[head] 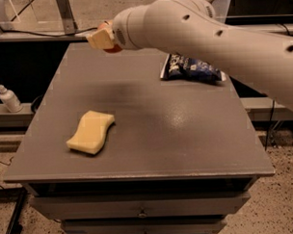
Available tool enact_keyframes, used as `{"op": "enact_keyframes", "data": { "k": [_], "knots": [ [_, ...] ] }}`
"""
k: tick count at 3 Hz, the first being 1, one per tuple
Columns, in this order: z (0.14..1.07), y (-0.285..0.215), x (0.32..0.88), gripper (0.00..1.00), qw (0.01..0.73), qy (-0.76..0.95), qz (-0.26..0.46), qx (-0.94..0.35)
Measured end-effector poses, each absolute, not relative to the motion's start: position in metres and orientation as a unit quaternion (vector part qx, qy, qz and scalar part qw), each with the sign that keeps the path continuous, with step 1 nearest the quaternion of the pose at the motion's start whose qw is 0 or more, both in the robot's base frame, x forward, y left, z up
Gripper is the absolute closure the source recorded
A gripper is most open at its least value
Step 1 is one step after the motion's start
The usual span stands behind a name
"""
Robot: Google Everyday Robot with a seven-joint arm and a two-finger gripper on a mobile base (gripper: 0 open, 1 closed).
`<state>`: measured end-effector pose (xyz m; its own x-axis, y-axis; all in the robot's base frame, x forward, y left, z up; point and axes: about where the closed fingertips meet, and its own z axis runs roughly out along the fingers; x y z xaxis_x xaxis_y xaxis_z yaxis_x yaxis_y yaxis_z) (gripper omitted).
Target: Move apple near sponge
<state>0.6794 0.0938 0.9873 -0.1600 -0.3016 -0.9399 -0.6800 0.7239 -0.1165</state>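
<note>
Gripper (103, 39) clamped on the apple (113, 49), held over the table's (186, 137) far left edge, well apart from the sponge (91, 132); the blue bag's (190, 68) white lettering is unreadable

The light I worked in was dim and warm, falling from overhead. It lit the top of the arm (221, 34) brightly, while its underside went to shade. On the table (152, 157) a pale sheen of glare sat right of centre, and a broad, soft shadow of the arm lay across the far left part. The gripper (104, 41) hung at the table's far left edge, clasping the apple (113, 49), which showed only as a dull orange rim. The sponge (91, 132) cast a thin shadow along its near side. Below the tabletop only a narrow strip was near black. The arm looked soft towards the right edge.
</note>
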Motion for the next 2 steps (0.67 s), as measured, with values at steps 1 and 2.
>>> {"op": "enact_keyframes", "data": {
  "k": [1,2],
  "knots": [
    [0.968,0.064,0.615,1.0,0.534,0.769,0.18,-0.303],
    [0.951,0.037,0.605,1.0,0.521,0.788,0.187,-0.27]
  ]
}}
